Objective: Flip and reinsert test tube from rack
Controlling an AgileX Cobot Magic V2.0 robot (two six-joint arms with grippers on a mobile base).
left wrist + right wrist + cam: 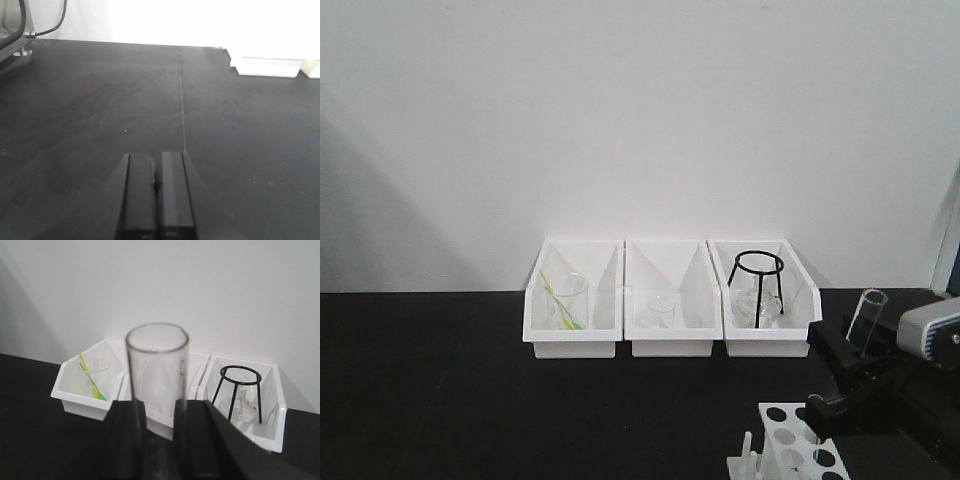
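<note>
**Test tube point(866, 322) clear of the rack point(790, 440), pinched in the right hand point(857, 372)**

Pinched between the two black fingers point(125, 440) of the right hand: a slim, clear glass test tube, open rim uppermost, leaning a little off upright. Held above the black surface point(440, 400), higher than the rack and just to its right, touching neither. From the right wrist view, gripped low on its wall, with the upper part and the round rim standing free above the fingers and the lower end hidden between them.

Toward the near right corner of the surface: the white rack, cut off by the picture's edge. Round holes in its top plate, upright pegs point(748, 455) on its left side.

Along the far edge, against the white wall: three white open-fronted bins side by side.
- In the left bin point(535, 318): a glass beaker point(567, 298) holding yellow and green sticks point(560, 300).
- In the middle bin point(670, 345): a smaller beaker point(661, 310).
- In the right bin point(800, 318): a black wire tripod point(759, 280) standing over a small glass flask point(240, 412).

Left hand point(157, 195): fingers pressed flat together, low over a bare stretch of the black surface. At the upper right of that view, the foot of a white bin on the surface. At the upper left, a black cable point(55, 22).
</note>
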